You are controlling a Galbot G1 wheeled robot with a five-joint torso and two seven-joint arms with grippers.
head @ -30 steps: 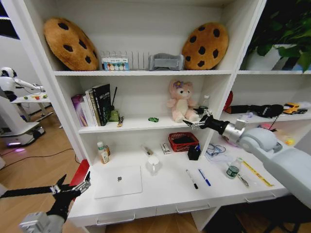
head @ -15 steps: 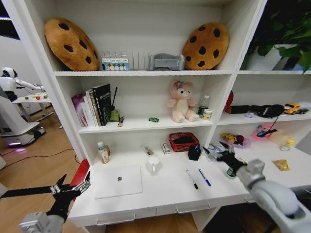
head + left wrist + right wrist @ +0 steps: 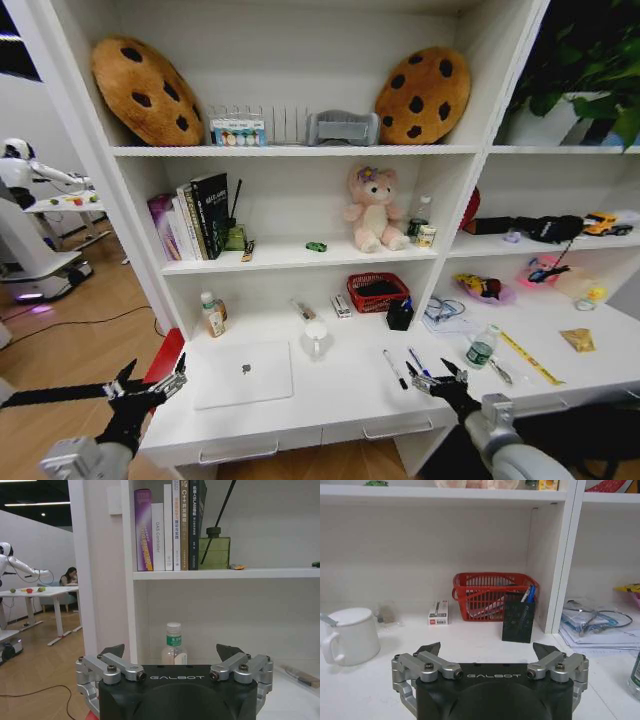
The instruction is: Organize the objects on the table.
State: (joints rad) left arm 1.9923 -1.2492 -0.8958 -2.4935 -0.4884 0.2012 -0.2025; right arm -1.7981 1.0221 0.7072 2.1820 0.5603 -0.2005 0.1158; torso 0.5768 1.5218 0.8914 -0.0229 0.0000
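The silver laptop (image 3: 243, 373) lies shut on the white table (image 3: 330, 402) at the left. A black pen (image 3: 395, 369) and a blue pen (image 3: 419, 363) lie right of the middle. My right gripper (image 3: 435, 379) hovers open at the table's front edge, just in front of the pens, holding nothing. In the right wrist view the right gripper (image 3: 486, 649) faces a black pen holder (image 3: 518, 620). Clear bottles stand at the back left (image 3: 211, 314) and at the right (image 3: 482, 347). A small green item (image 3: 316, 246) rests on the shelf above. My left gripper (image 3: 150, 385) waits open off the table's left front corner.
A red basket (image 3: 377, 292), a white mug (image 3: 316, 339) and a small box (image 3: 438, 612) stand along the back of the table. Books (image 3: 170, 527) and a pink bear (image 3: 373, 208) sit on the shelf. Papers and a yellow ruler (image 3: 530, 357) lie at the right.
My right arm has dropped from the shelf beside the bear down to the table's front edge near the pens. The left arm has not moved.
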